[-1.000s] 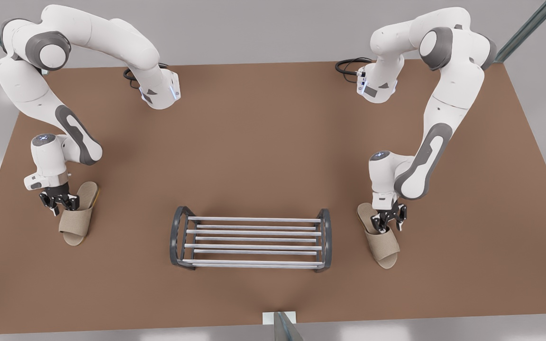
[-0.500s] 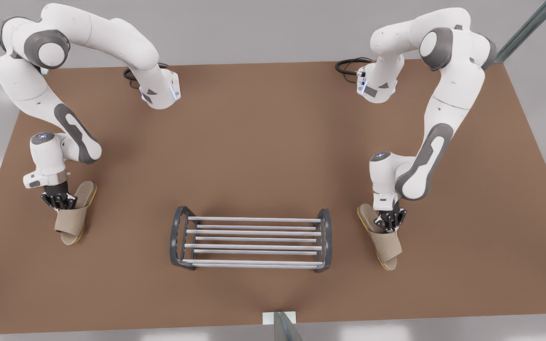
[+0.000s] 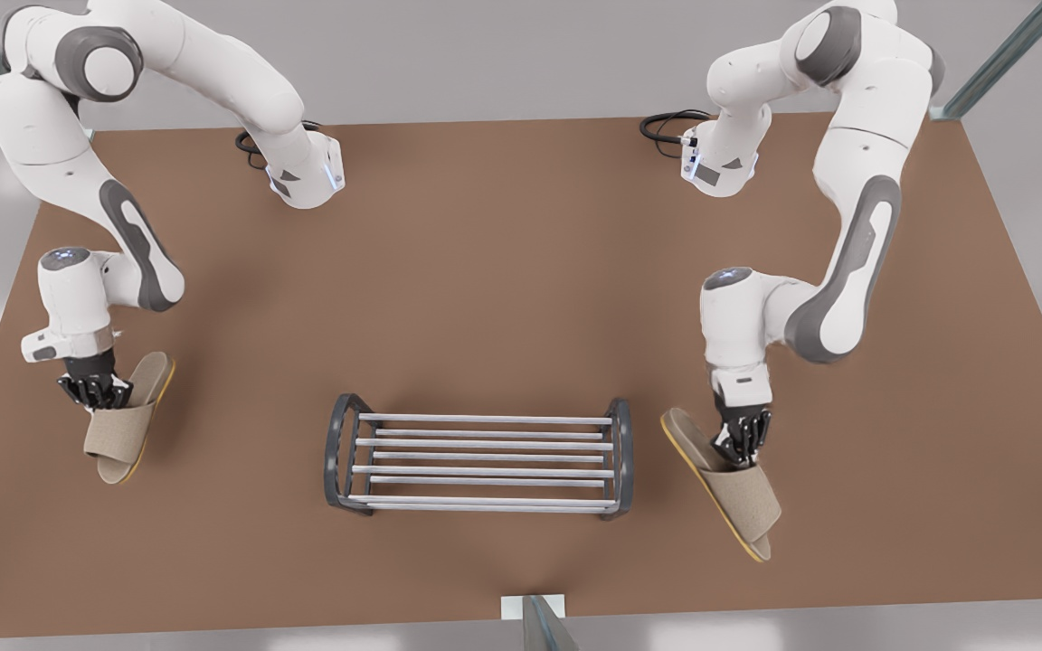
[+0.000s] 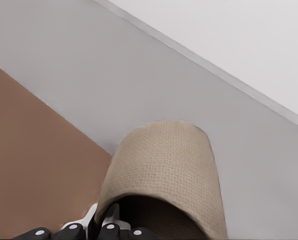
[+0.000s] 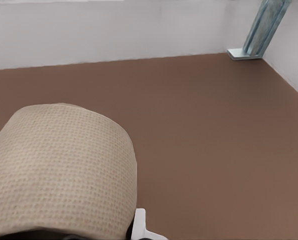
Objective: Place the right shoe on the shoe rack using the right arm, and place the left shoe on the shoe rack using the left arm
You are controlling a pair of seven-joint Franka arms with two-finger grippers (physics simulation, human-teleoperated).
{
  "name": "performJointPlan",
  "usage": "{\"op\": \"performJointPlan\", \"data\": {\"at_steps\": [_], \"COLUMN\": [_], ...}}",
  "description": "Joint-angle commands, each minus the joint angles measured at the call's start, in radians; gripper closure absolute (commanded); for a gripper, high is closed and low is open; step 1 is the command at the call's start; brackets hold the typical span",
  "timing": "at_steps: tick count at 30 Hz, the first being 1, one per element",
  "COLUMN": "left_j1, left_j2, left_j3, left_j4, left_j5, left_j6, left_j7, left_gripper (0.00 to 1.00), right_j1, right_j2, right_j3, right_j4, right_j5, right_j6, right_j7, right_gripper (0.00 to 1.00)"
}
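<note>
Left gripper (image 3: pixel 94 391) clenched on left shoe (image 3: pixel 118 432), right gripper (image 3: pixel 740 443) clenched on right shoe (image 3: pixel 738 497). I see shoe rack (image 3: pixel 480 457) between them, nearer right; shoes lie crosswise to bars.

**Materials and surface finish**

The two beige slippers (image 3: pixel 118 432) (image 3: pixel 743 502) have a coarse woven cloth upper, its dotted weave plain in both wrist views (image 4: pixel 164 165) (image 5: pixel 59 170), over a thin yellow sole edge. The low shoe rack (image 3: pixel 480 457) has smooth, shiny silver metal bars between matt dark grey end frames. The flat brown worktop (image 3: pixel 503 271) looks matt and even. The white arm shells are smooth and glossy, like plastic.
</note>
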Motion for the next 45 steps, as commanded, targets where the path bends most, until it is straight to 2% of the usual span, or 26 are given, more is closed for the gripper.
{"op": "performJointPlan", "data": {"at_steps": [1,5,8,10,12,13,16,20,24,29,33,39,42,45], "left_j1": [-0.003,-0.01,-0.027,-0.087,-0.142,-0.156,-0.24,-0.26,-0.337,-0.362,-0.351,-0.374,-0.403,-0.401], "left_j2": [-0.005,-0.008,-0.008,-0.008,-0.004,0.009,0.036,0.114,0.16,0.22,0.223,0.226,0.225,0.223], "left_j3": [-0.068,-0.199,-0.302,-0.302,-0.302,-0.299,-0.26,-0.227,-0.181,-0.176,-0.119,-0.095,-0.047,-0.032], "left_j4": [0.064,0.108,0.105,0.105,0.107,0.107,0.107,0.104,0.156,0.208,0.22,0.213,0.216,0.202], "left_j5": [-0.216,-0.216,-0.204,-0.196,-0.134,-0.098,-0.019,0.143,0.184,0.334,0.442,0.477,0.48,0.488], "left_j6": [-0.206,-0.322,-0.36,-0.358,-0.358,-0.358,-0.351,-0.343,-0.337,-0.274,-0.211,-0.226,-0.233,-0.251], "left_j7": [0.522,0.534,0.534,0.534,0.536,0.536,0.528,0.525,0.519,0.494,0.508,0.493,0.493,0.493], "left_gripper": [0.79,0.78,0.78,0.78,0.78,0.78,0.78,0.78,0.77,0.77,0.77,0.77,0.77,0.77], "right_j1": [0.0,-0.006,-0.035,-0.227,-0.204,-0.198,-0.2,-0.183,-0.14,-0.078,-0.048,0.034,0.04,0.075], "right_j2": [-0.041,-0.084,-0.096,-0.09,-0.017,-0.014,-0.041,-0.035,-0.035,-0.017,-0.001,0.012,0.012,0.034], "right_j3": [0.047,0.133,0.22,0.435,0.442,0.447,0.531,0.539,0.539,0.533,0.53,0.527,0.527,0.524], "right_j4": [0.029,0.147,0.295,0.315,0.485,0.51,0.503,0.499,0.51,0.569,0.628,0.66,0.669,0.743], "right_j5": [0.004,0.006,0.036,0.042,0.041,0.041,0.042,0.042,0.041,0.039,0.041,0.038,0.038,0.035], "right_j6": [-0.243,-0.455,-0.767,-0.843,-0.948,-0.96,-1.087,-1.098,-1.126,-1.144,-1.204,-1.247,-1.254,-1.35], "right_j7": [0.2,0.266,0.261,0.257,0.254,0.254,0.274,0.274,0.28,0.318,0.32,0.409,0.416,0.43], "right_gripper": [0.79,0.79,0.79,0.79,0.79,0.79,0.79,0.79,0.79,0.79,0.79,0.79,0.79,0.79]}}
